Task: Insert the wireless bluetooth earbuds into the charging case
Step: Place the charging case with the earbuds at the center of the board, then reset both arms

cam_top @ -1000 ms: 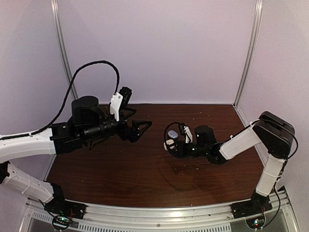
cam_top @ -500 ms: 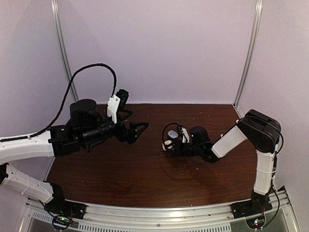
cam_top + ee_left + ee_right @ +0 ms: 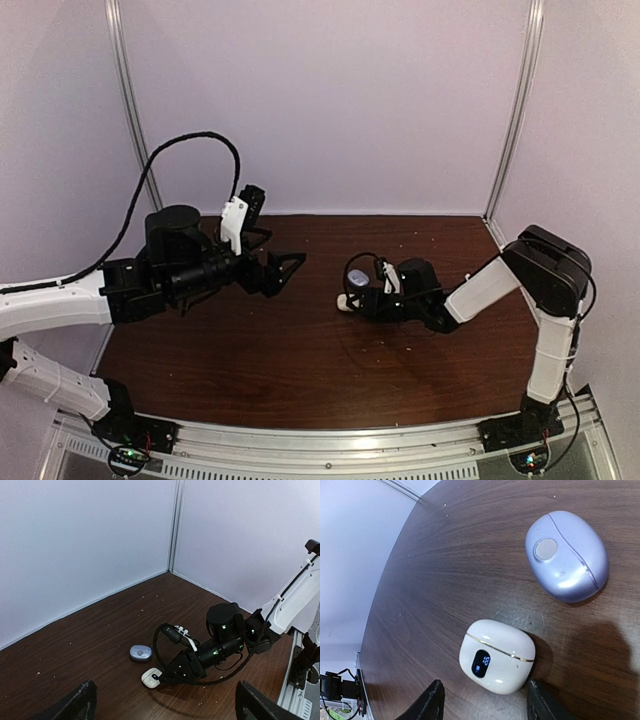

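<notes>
A white charging case (image 3: 497, 662) lies shut on the brown table (image 3: 300, 370), a small blue display lit on its front. It also shows in the left wrist view as the white case (image 3: 151, 677) and from above as the white case (image 3: 345, 304). A lavender charging case (image 3: 566, 555) lies shut just beyond it, also seen as the lavender case (image 3: 140, 652). My right gripper (image 3: 487, 702) is low at the white case, jaws open on either side and holding nothing. My left gripper (image 3: 287, 264) hangs open above the table's left. The earbuds are out of view.
White walls with metal corner posts (image 3: 515, 110) close in the table at the back and sides. The right arm (image 3: 490, 285) stretches low across the right half. A black cable (image 3: 185, 150) loops above the left arm.
My right gripper has gone from shut to open, and the white case now lies free on the table. The right arm shifted slightly. The left arm has hardly moved.
</notes>
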Robot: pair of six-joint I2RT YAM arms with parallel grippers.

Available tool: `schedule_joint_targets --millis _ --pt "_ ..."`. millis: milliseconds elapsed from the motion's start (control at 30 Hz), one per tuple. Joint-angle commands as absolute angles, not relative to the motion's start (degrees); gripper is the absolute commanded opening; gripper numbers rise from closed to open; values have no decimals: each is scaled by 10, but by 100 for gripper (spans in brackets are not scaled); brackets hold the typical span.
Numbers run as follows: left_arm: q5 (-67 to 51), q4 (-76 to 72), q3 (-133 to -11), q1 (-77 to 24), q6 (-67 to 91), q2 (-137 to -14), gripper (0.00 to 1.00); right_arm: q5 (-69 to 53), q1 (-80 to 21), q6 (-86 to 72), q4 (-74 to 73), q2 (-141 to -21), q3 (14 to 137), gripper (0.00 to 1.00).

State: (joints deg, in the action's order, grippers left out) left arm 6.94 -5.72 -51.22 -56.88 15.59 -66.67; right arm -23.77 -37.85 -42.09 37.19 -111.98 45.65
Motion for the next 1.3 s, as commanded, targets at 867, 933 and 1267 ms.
schedule_joint_targets --millis 867,933,1267 --pt "-83 -17 -496 -354 285 -752 98 99 -345 -241 54 -595 345 100" --pt "-78 -44 -461 -354 290 -744 98 101 -345 -242 62 -574 319 100" --pt "-37 -95 -360 -354 321 -722 98 83 -345 -268 95 -519 247 100"
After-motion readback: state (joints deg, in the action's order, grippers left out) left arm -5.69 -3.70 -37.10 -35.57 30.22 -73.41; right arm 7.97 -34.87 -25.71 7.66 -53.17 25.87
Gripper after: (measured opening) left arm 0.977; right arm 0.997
